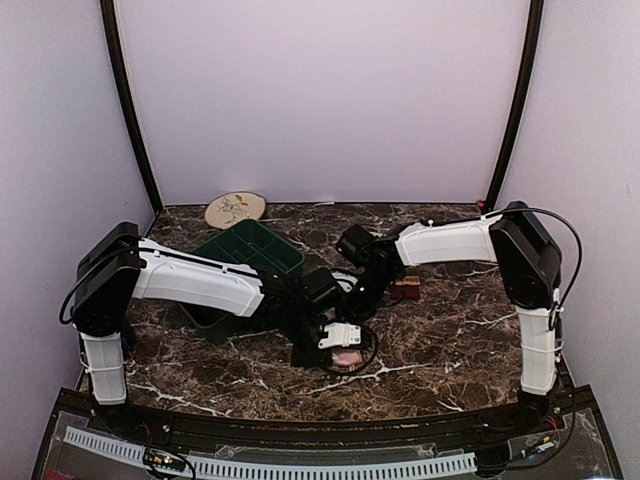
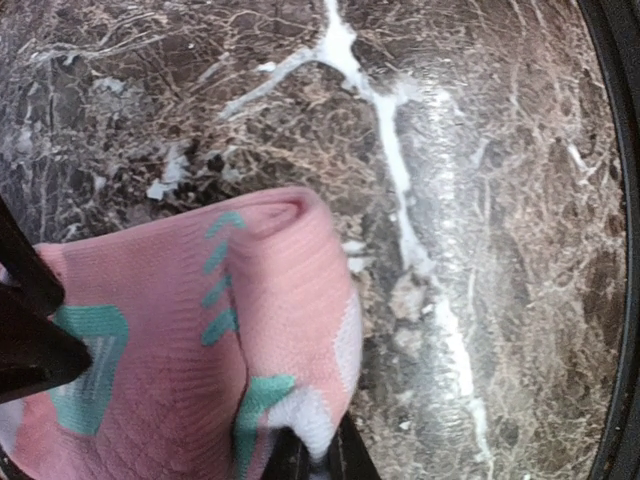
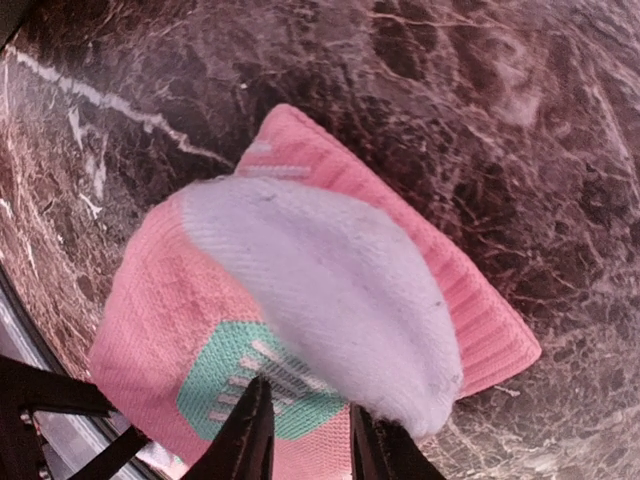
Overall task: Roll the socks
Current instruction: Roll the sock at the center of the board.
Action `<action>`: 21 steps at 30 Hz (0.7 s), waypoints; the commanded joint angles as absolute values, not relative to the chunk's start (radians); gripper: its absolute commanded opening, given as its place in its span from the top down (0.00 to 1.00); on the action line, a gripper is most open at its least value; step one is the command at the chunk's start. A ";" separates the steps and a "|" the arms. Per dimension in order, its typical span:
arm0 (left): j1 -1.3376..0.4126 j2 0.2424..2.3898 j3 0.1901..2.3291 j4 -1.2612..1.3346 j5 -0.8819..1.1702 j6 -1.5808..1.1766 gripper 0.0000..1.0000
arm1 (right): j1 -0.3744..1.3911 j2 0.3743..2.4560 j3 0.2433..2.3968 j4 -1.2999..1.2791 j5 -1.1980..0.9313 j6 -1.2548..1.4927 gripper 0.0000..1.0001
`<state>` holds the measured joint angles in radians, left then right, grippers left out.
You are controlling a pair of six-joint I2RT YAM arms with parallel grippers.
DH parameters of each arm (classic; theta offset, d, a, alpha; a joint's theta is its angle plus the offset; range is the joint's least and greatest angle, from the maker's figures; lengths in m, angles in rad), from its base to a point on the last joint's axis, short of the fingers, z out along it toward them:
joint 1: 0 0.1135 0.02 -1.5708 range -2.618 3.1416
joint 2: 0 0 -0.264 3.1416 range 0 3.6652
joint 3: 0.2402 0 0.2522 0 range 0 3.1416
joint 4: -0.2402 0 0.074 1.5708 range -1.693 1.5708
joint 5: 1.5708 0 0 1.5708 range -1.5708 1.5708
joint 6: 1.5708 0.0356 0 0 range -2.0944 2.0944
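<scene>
So, top view: pink sock [image 1: 346, 360] mid-table under both wrists; striped sock [image 1: 406, 289] lies near it, to the right.
Left wrist: left gripper [image 2: 315, 442] pinched tight on pink sock's edge, cloth folded over.
Right wrist: right gripper [image 3: 310, 398] narrow gap, sock between fingers; can't tell if gripping.
Progress: looks early, one fold only; striped sock not rolled in.

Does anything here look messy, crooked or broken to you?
Nothing spilled or damaged. The pink sock lies bunched up, pinched in the left gripper, and the green tray sits skewed on the table.

Pale lilac walls [image 1: 320, 90] with black corner posts [image 1: 130, 110] enclose a dark marble table [image 1: 450, 340]
</scene>
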<state>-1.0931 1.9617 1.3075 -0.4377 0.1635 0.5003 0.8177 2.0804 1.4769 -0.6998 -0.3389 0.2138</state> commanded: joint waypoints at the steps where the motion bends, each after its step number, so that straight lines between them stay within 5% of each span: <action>1: -1.097 2.010 1.364 -0.693 0.311 0.456 0.98 | 0.811 2.087 1.406 -0.743 -0.240 0.220 0.71; 21: -1.054 2.016 1.394 -0.778 0.485 0.408 0.98 | 0.779 1.900 1.200 -0.531 -0.245 0.343 0.55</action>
<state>-1.0519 2.0094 1.3872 -0.6537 0.3931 0.4149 0.8066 1.9244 1.2530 -0.5549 -0.3244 0.2989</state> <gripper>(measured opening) 0.075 0.435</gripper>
